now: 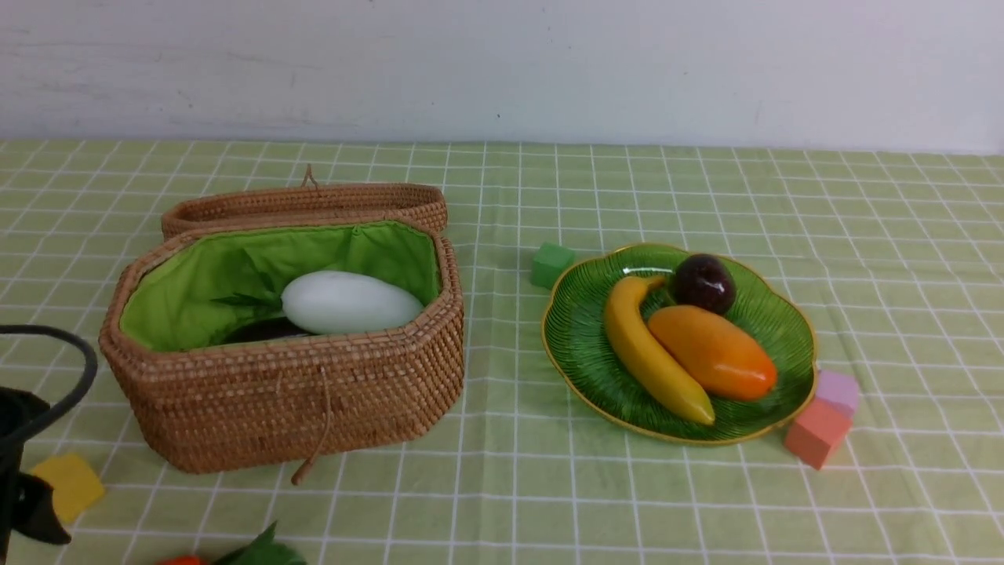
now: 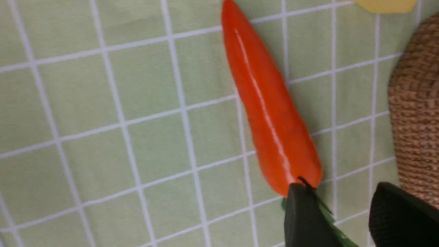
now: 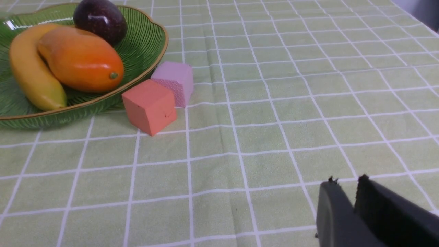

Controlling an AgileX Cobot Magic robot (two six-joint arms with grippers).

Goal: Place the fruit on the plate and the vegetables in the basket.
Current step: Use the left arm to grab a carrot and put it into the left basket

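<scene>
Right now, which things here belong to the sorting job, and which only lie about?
Job:
orange-red carrot
white oval vegetable
brown woven basket
green glass plate
yellow banana
orange-yellow oblong fruit
round dark purple fruit

Lying about:
green foam cube
pink cube
salmon cube
yellow cube

left hand (image 2: 343, 212): matte black fingers | right hand (image 3: 346, 202): same | black looped cable (image 1: 67, 369)

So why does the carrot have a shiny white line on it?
In the left wrist view that streak is light glaring off the glossy carrot, and the picture looks slightly soft. In the right wrist view the dark purple fruit and plate glint similarly.
</scene>
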